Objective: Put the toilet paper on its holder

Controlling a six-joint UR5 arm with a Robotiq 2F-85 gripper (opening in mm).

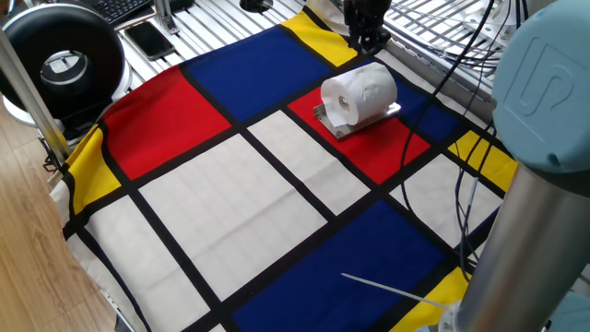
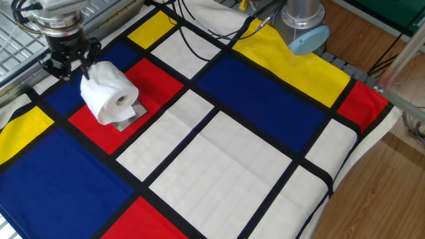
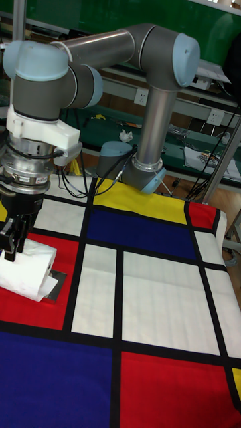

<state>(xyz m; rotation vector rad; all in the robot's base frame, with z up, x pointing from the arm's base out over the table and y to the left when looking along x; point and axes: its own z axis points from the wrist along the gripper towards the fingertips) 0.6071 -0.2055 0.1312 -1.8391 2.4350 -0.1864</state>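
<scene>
Holder (image 1: 333,121) mostly hidden under toilet paper (image 1: 359,93); fingers (image 2: 85,64) partly cropped.

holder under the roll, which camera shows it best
One fixed view: the holder shows as a metal plate sticking out beneath both ends of the toilet paper. The other fixed view shows only a grey corner; the tall view just a dark edge.

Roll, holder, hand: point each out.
roll (image 1: 361,93), one fixed view, on its curved side.
holder (image 2: 125,120), the other fixed view, on the plate edge showing under the roll.
hand (image 2: 68,68), the other fixed view, between the fingertips.
</scene>
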